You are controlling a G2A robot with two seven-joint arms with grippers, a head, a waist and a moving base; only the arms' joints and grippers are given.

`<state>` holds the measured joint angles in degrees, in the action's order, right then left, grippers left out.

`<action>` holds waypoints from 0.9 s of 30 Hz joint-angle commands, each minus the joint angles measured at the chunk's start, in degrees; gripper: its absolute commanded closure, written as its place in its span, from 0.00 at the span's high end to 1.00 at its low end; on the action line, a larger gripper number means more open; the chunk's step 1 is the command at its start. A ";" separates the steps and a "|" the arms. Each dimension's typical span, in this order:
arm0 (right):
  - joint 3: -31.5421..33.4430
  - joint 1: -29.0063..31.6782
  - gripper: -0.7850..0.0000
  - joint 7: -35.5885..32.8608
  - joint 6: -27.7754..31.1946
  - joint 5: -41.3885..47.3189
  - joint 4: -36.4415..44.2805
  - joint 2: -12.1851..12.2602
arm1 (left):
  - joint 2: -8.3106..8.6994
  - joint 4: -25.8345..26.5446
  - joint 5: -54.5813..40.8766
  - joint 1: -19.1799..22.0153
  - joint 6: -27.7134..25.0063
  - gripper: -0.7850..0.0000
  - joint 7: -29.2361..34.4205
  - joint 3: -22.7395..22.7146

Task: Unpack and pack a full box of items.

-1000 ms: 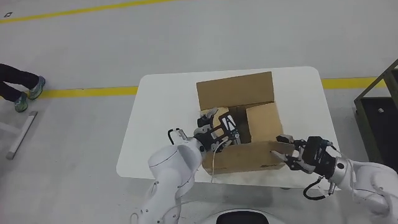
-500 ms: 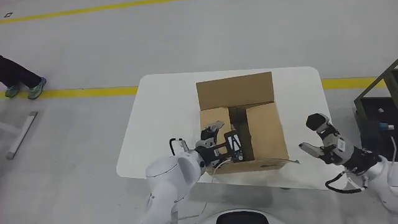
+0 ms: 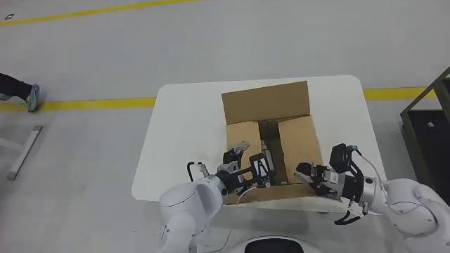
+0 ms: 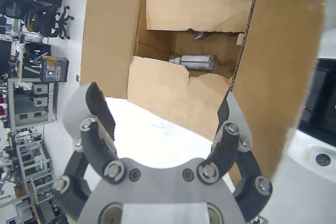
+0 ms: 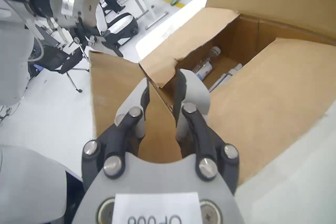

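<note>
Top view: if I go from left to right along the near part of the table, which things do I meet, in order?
First the table top → left gripper → right gripper → dark rack.

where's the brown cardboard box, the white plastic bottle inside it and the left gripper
brown cardboard box [image 3: 266,102], top view, on its far open flap
white plastic bottle [image 4: 197,62], left wrist view, middle of its body
left gripper [image 4: 160,93], left wrist view, midway between its open fingers
</note>
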<state>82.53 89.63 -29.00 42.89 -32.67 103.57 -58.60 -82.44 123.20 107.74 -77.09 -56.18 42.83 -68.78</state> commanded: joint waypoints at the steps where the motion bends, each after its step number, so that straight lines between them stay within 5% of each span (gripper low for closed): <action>1: -0.64 0.32 0.00 0.56 1.44 -1.15 -0.93 0.02 | -0.01 0.01 0.00 0.00 -0.04 1.00 0.00 0.02; 21: -5.89 -0.60 0.00 12.70 3.25 -14.76 -5.70 -0.61 | -0.01 0.01 0.00 0.00 -0.04 1.00 0.00 0.02; 27: 1.67 2.82 0.00 25.62 -0.71 -11.89 -3.74 -0.47 | -0.01 0.01 0.00 0.00 -0.04 1.00 0.00 0.02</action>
<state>81.92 91.30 -5.99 43.75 -45.68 99.72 -59.13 -82.45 123.20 107.74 -77.09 -56.22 42.84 -68.76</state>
